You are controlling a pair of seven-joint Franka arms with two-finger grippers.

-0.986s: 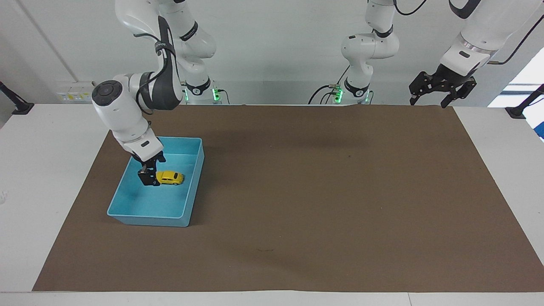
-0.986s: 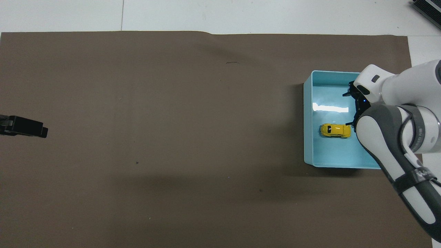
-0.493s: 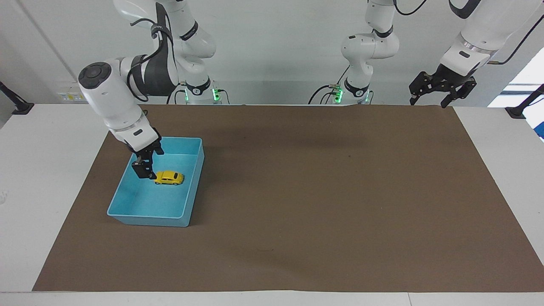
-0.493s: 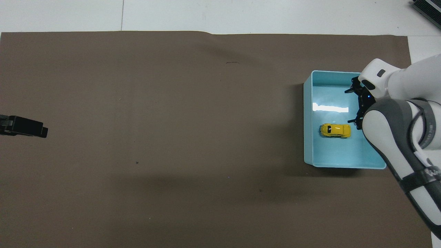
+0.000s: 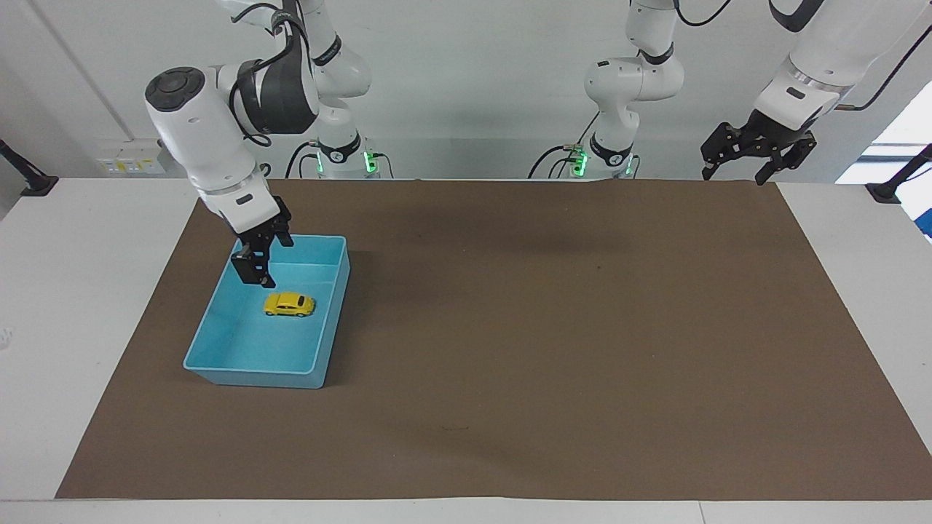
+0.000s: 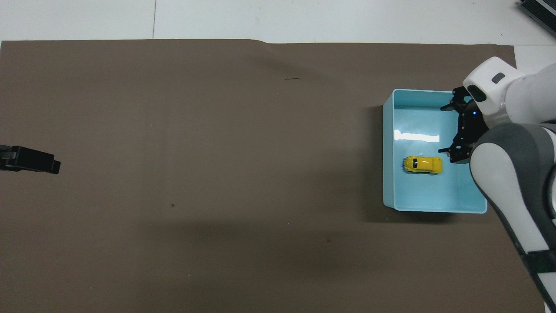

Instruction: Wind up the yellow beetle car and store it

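Note:
The yellow beetle car (image 5: 290,304) (image 6: 422,164) rests on its wheels on the floor of the blue bin (image 5: 251,376) (image 6: 387,182), free of any grip. My right gripper (image 5: 256,275) (image 6: 451,130) hangs open and empty above the bin, over its middle, clear of the car. My left gripper (image 5: 734,175) (image 6: 32,160) waits open and empty, raised over the edge of the brown mat at the left arm's end of the table.
A brown mat (image 5: 553,327) covers most of the white table (image 5: 80,291). The bin stands on the mat at the right arm's end. Nothing else lies on the mat.
My right gripper has risen out of the bin, away from the car. The car has stayed put in the bin. The left arm has not moved.

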